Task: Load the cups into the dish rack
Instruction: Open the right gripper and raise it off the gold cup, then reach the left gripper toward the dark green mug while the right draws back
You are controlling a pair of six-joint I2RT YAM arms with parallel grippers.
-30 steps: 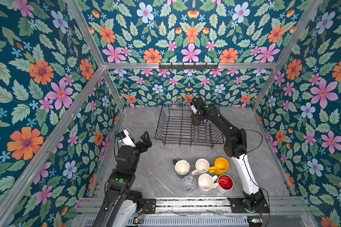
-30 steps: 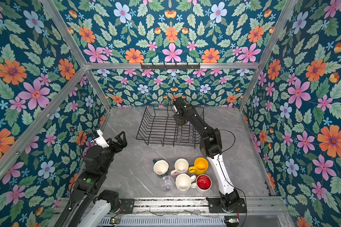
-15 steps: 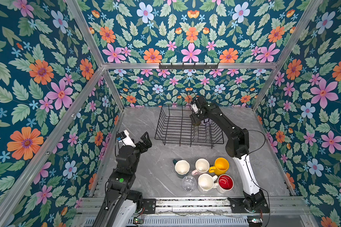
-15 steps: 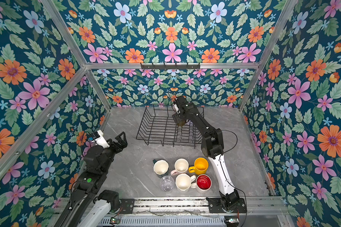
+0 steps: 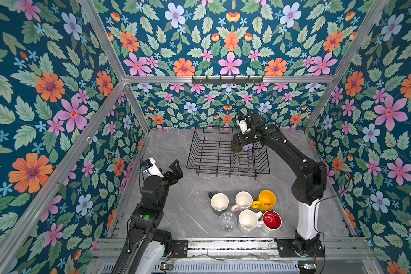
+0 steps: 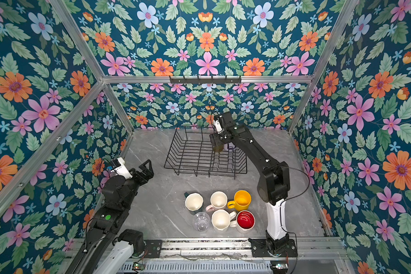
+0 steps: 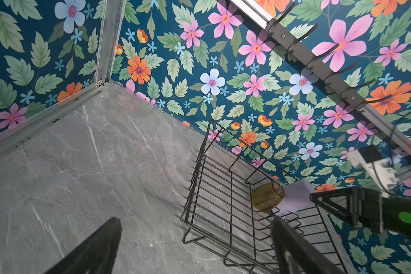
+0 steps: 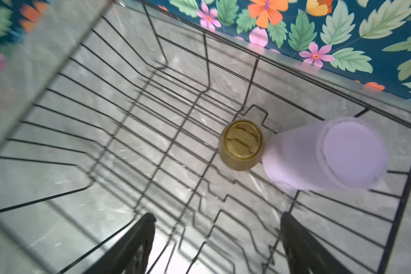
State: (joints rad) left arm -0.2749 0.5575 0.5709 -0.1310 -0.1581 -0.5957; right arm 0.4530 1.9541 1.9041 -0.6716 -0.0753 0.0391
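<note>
A black wire dish rack (image 5: 223, 169) stands on a grey marble table (image 5: 171, 147). The right gripper (image 8: 217, 217) hovers above the rack's right half, its jaws spread wide and holding nothing. Inside the rack, below and just ahead of those fingertips and clear of them, an olive-brown glass (image 8: 241, 145) stands on the wire floor, seemingly bottom up. Just beside it, closer to the rack's far right corner, stands a lilac tumbler (image 8: 330, 154), closed end up.

The left gripper (image 7: 196, 222) is raised off the rack's near left corner, jaws fully apart and empty.

In front of the rack six cups cluster: a dark teal mug (image 5: 219, 201), pink mug (image 5: 243, 199), yellow mug (image 5: 266, 200), clear glass (image 5: 227, 220), white mug (image 5: 248, 219) and red-lined mug (image 5: 272, 219).
</note>
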